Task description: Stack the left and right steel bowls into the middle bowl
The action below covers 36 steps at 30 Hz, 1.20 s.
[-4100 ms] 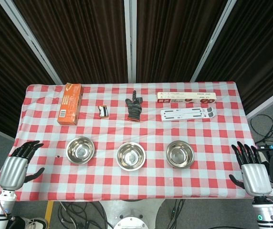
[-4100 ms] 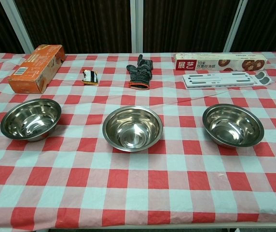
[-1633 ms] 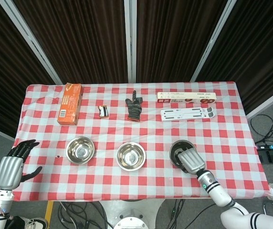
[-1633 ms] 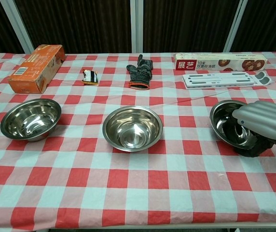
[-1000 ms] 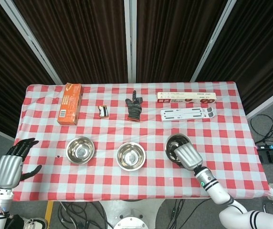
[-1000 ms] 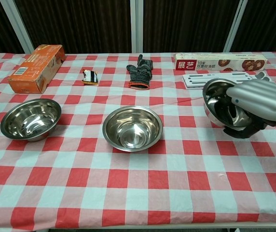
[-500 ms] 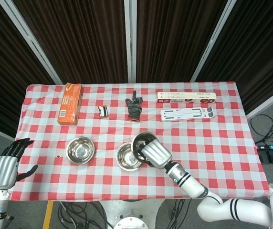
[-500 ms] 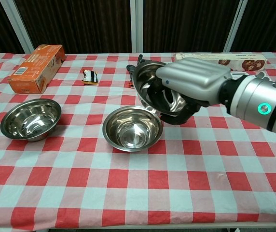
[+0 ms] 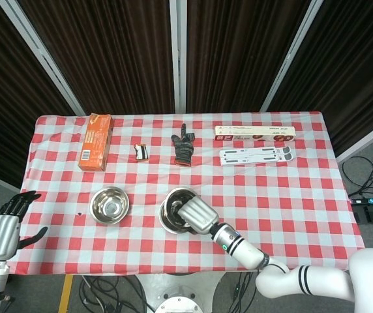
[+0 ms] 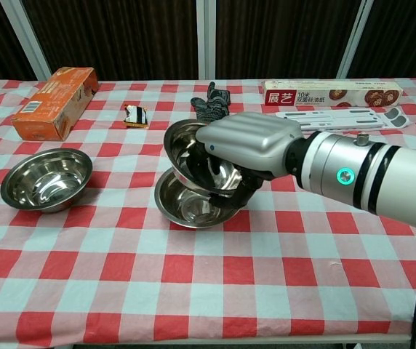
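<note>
My right hand [image 10: 248,149] [image 9: 193,215] grips a steel bowl [image 10: 188,156] by its near rim and holds it tilted just above the middle bowl [image 10: 186,205]. In the head view the held bowl [image 9: 179,197] covers most of the middle one. The left steel bowl [image 10: 46,178] [image 9: 109,204] sits alone on the checked cloth. My left hand [image 9: 0,231] hangs open off the table's left edge, apart from everything, and shows only in the head view.
Along the back lie an orange box [image 10: 55,102], a small black-and-white packet [image 10: 136,115], a dark glove [image 10: 211,104], a long red-and-white box [image 10: 332,92] and a white flat tray [image 10: 339,118]. My right forearm [image 10: 368,174] crosses the table's right half.
My right hand has carried the right bowl leftward and lowered it from beside the middle bowl to just above it. The left hand has drifted slightly further left.
</note>
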{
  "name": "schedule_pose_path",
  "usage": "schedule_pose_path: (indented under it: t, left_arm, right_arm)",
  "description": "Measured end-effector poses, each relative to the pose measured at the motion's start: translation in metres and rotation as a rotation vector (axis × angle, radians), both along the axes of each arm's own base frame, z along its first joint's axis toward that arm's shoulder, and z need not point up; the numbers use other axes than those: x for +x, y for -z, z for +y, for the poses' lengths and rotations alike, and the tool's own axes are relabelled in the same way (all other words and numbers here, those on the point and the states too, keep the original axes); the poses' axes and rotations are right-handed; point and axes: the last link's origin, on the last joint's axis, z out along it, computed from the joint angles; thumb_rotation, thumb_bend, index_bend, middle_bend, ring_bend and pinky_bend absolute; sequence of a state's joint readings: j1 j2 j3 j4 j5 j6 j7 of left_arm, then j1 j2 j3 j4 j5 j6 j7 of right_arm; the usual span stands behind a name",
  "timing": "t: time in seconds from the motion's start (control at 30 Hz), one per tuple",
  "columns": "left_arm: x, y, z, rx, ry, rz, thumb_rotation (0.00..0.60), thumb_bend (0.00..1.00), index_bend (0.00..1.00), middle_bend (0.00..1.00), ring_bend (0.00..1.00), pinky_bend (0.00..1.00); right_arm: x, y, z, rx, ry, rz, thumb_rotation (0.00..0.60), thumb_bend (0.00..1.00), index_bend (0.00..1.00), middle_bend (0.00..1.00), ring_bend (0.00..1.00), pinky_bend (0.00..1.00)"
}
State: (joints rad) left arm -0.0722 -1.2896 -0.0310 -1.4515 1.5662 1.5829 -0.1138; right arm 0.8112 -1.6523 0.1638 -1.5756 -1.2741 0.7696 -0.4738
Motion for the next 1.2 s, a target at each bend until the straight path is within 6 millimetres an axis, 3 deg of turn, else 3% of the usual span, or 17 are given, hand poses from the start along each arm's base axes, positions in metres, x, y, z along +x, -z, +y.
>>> schedule_pose_path:
  t: [0.07, 0.17, 0.37, 0.53, 0.7, 0.9, 1.1, 1.2]
  left_arm:
    - [-0.001, 0.000, 0.000, -0.002, -0.002, 0.001, 0.600, 0.21, 0.26, 0.28, 0.20, 0.31]
    - [-0.001, 0.001, 0.000, -0.005, 0.000, 0.003, 0.600, 0.21, 0.26, 0.28, 0.20, 0.31]
    - [0.002, 0.001, 0.000, -0.005, 0.008, 0.000, 0.600, 0.20, 0.26, 0.28, 0.20, 0.33]
    - [0.009, 0.007, -0.001, -0.041, 0.034, 0.005, 0.600, 0.20, 0.27, 0.30, 0.24, 0.40]
    - [0.025, 0.018, -0.003, -0.116, 0.119, 0.068, 0.600, 0.20, 0.28, 0.34, 0.26, 0.41]
    - [0.047, 0.041, 0.003, -0.256, 0.231, 0.158, 0.600, 0.20, 0.32, 0.34, 0.26, 0.41]
    - [0.064, 0.066, 0.021, -0.394, 0.313, 0.257, 0.600, 0.21, 0.33, 0.37, 0.28, 0.43]
    - [0.071, 0.079, 0.030, -0.461, 0.354, 0.303, 0.600, 0.21, 0.33, 0.37, 0.28, 0.44]
  right_arm:
    - [-0.001, -0.001, -0.001, 0.015, -0.004, 0.013, 0.600, 0.00, 0.10, 0.08, 0.01, 0.11]
    - [-0.002, -0.007, -0.004, 0.014, -0.006, 0.022, 0.600, 0.00, 0.00, 0.00, 0.00, 0.05]
    - [0.002, -0.028, -0.005, -0.031, -0.011, -0.010, 0.600, 0.00, 0.00, 0.00, 0.00, 0.03]
    - [-0.002, -0.073, -0.007, -0.133, -0.001, -0.048, 0.600, 0.00, 0.00, 0.00, 0.00, 0.03]
    - [-0.013, -0.125, -0.005, -0.232, 0.063, -0.097, 0.600, 0.00, 0.00, 0.01, 0.00, 0.03]
    - [-0.020, -0.174, -0.009, -0.301, 0.139, -0.185, 0.600, 0.00, 0.00, 0.03, 0.00, 0.03]
    - [-0.028, -0.202, -0.007, -0.339, 0.185, -0.247, 0.600, 0.00, 0.00, 0.04, 0.00, 0.03]
    - [-0.034, -0.203, -0.004, -0.338, 0.198, -0.240, 0.600, 0.00, 0.00, 0.04, 0.00, 0.03]
